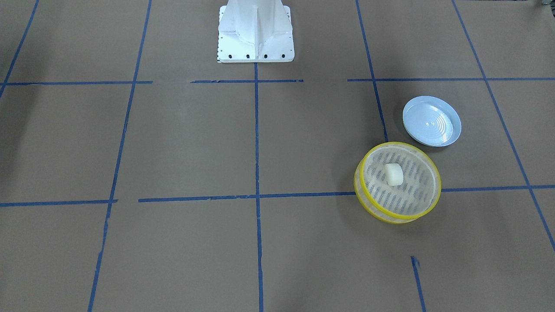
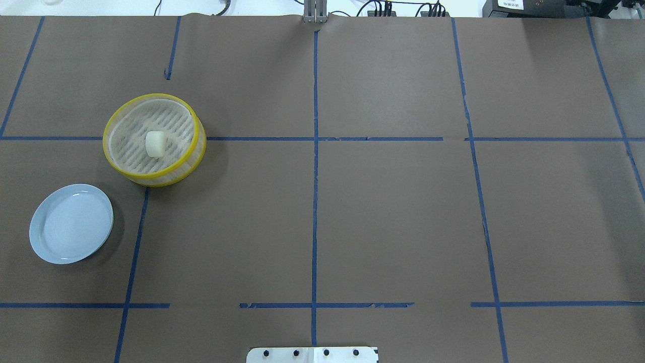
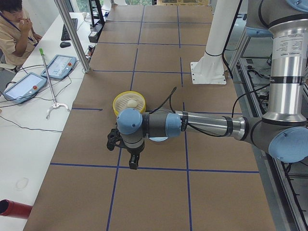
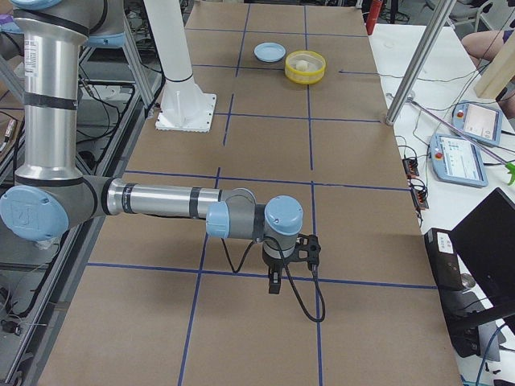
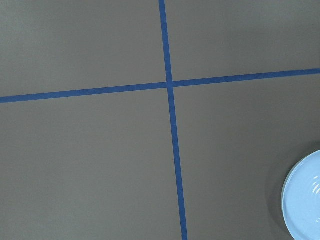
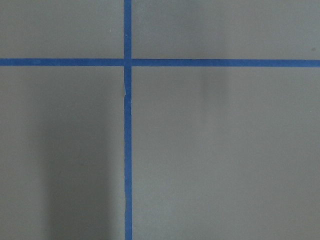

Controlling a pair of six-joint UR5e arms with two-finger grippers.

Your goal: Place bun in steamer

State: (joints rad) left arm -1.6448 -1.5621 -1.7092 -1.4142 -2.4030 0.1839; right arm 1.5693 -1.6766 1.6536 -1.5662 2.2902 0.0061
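Observation:
The cream-white bun (image 1: pixel 394 174) lies on the slatted floor inside the yellow-rimmed steamer (image 1: pixel 356 184), near its middle. It shows the same way from overhead: the bun (image 2: pixel 155 143) in the steamer (image 2: pixel 105 143). My left gripper (image 3: pixel 133 162) shows only in the exterior left view. It hangs over bare table, nearer that camera than the steamer (image 3: pixel 116 104), and I cannot tell if it is open. My right gripper (image 4: pixel 275 283) shows only in the exterior right view, far from the steamer (image 4: pixel 305 78). I cannot tell its state either. Both wrist views show no fingers.
A pale blue round plate (image 1: pixel 431 121) lies empty beside the steamer, on the robot's side of it (image 2: pixel 70 223). Its edge shows in the left wrist view (image 5: pixel 305 200). The white robot base (image 1: pixel 256 34) stands at the table's middle edge. Blue tape lines cross the brown table.

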